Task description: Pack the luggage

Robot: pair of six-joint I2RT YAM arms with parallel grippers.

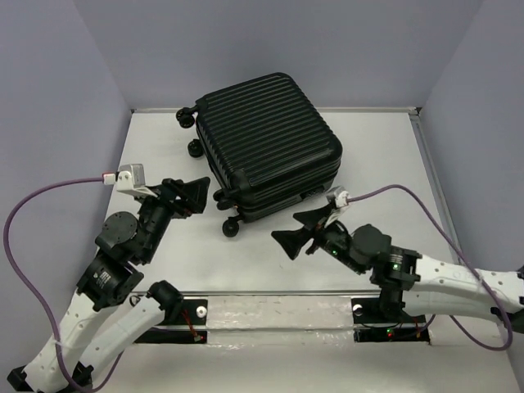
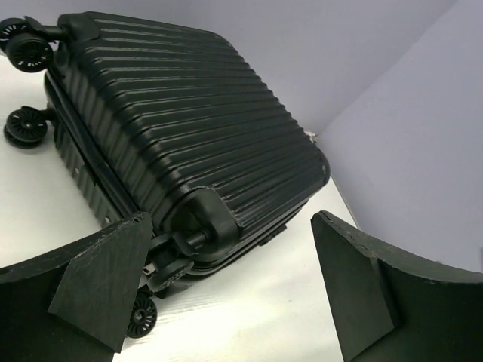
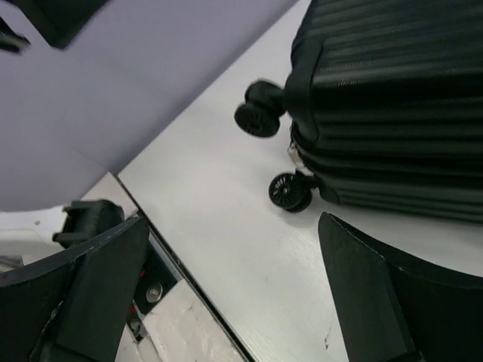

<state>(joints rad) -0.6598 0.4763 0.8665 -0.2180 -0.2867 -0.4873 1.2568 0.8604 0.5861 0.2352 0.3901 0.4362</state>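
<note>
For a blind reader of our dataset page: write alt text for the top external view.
A closed black ribbed luggage lies flat on a white table, wheels to the left and near side. Two robot arms reach toward it from the near edge: the left gripper open by its near-left corner, the right gripper open just short of its near side, neither touching.

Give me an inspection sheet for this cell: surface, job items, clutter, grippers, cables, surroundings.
Surface: white table, bare around the case.
Job's things: luggage closed, lying flat, wheels toward the left.
Clutter: nothing seen.
Grippers: left gripper open, empty, at the luggage's near-left corner; right gripper open, empty, just short of its near edge.
Cables: purple cable loops to the left wrist, another to the right.
Surroundings: plain grey walls.
</note>
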